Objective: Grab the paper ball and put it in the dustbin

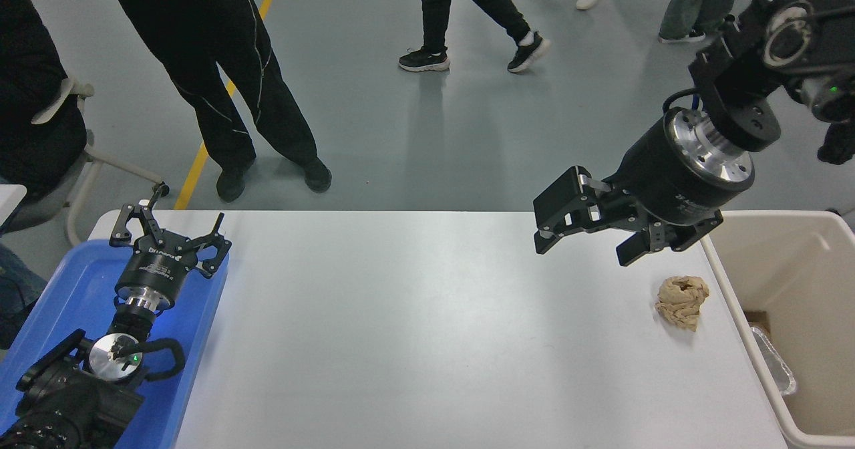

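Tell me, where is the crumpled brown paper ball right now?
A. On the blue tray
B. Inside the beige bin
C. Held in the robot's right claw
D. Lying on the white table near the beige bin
D: the paper ball lies on the white table beside the dustbin, while the right gripper hangs open above it, holding nothing.

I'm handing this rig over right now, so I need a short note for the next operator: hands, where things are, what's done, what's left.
Left hand: open, parked over the blue tray at the table's left end.
Right hand: open, empty, raised above the table, up and to the left of the paper ball.
Ball: lying on the table near its right edge, beside the dustbin.
Done: nothing grasped yet.
Left: lower onto the ball, grip it, carry it right, drop it in the bin.
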Robot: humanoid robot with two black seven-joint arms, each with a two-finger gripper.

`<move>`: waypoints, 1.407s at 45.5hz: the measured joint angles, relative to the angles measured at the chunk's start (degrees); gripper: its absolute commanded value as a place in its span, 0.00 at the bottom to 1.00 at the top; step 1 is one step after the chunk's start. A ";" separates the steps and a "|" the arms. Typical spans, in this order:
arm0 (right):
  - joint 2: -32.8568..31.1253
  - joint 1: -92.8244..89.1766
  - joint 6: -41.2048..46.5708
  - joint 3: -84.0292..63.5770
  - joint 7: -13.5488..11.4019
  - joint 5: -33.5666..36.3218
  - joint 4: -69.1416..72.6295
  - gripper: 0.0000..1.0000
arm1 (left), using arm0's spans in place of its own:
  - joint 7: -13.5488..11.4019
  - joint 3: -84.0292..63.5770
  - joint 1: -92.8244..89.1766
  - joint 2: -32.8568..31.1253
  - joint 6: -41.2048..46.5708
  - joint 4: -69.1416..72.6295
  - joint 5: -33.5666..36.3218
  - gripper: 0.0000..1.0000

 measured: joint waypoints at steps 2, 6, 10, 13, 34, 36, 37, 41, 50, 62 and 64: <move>0.36 0.13 0.36 0.06 -0.07 0.00 0.10 1.00 | 0.00 0.00 0.00 0.00 0.00 0.00 0.00 0.99; 0.79 0.29 0.83 -0.02 -0.14 -0.11 0.23 1.00 | 0.00 0.00 0.00 0.00 0.00 0.00 0.00 0.99; 1.06 0.30 1.07 -0.45 -0.19 -0.30 0.24 1.00 | 0.00 0.00 0.00 0.00 0.00 0.00 0.00 0.99; 1.20 -0.02 1.12 -0.93 -0.23 -0.59 0.08 1.00 | 0.00 0.00 0.00 0.00 0.00 0.00 0.00 0.99; -3.09 -14.10 -3.69 -5.29 -0.27 0.67 -11.18 1.00 | 0.01 -0.01 0.00 0.00 0.00 0.00 0.00 0.99; -3.72 -16.28 -4.55 -5.37 -0.27 1.54 -12.67 1.00 | 0.01 0.00 0.00 0.00 0.00 0.00 0.00 0.99; -4.05 -17.58 -5.06 -5.36 -0.24 2.17 -13.58 1.00 | 0.01 0.00 0.00 0.01 0.00 0.01 0.00 0.99; -5.30 -23.48 -7.20 -4.96 -0.20 5.02 -17.69 1.00 | 0.01 -0.01 0.00 0.00 0.00 0.00 0.00 0.99; -6.86 -36.55 -9.87 -1.56 -0.02 9.05 -29.07 1.00 | 0.01 0.00 0.00 0.00 0.00 0.01 0.01 0.99; -6.78 -50.59 -14.22 0.33 -0.04 10.02 -40.57 1.00 | 0.01 0.04 0.01 0.00 0.00 0.01 0.01 0.99; -6.36 -53.52 -15.63 0.44 -0.07 9.74 -42.69 1.00 | 0.00 0.04 0.00 0.00 0.00 0.00 0.00 0.99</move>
